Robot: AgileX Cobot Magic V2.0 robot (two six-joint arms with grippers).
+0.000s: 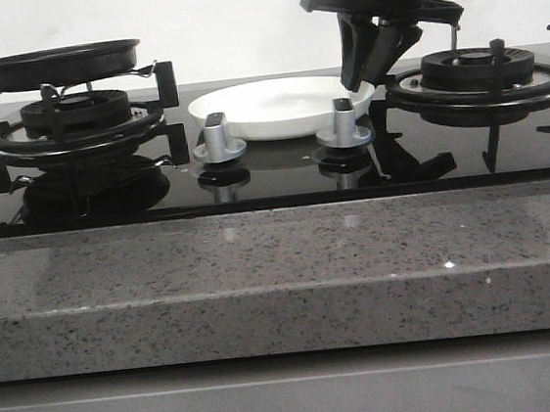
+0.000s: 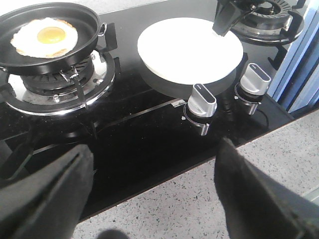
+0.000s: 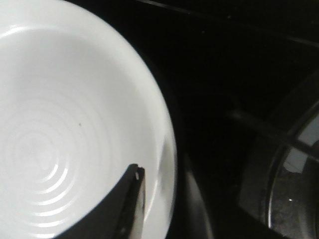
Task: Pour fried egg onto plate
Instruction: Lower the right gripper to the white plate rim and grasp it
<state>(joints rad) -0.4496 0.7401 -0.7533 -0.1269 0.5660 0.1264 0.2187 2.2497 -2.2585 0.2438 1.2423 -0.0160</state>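
Observation:
The fried egg [image 2: 45, 37], white with a yellow yolk, lies in the black pan [image 2: 75, 47], which rests on the left burner. In the front view the pan [image 1: 58, 63] hides the egg behind its wall. The white plate [image 1: 279, 107] sits empty on the glass hob between the burners. My right gripper [image 1: 371, 68] hangs over the plate's right rim, open, with one finger [image 3: 133, 199] inside the plate [image 3: 65, 124] and the other outside it. My left gripper [image 2: 153, 149] is wide open above the hob's front edge, holding nothing.
Two silver knobs [image 1: 219, 138] [image 1: 344, 123] stand just in front of the plate. The right burner grate [image 1: 478, 76] is close beside my right gripper. A speckled granite counter [image 1: 281, 264] runs along the front.

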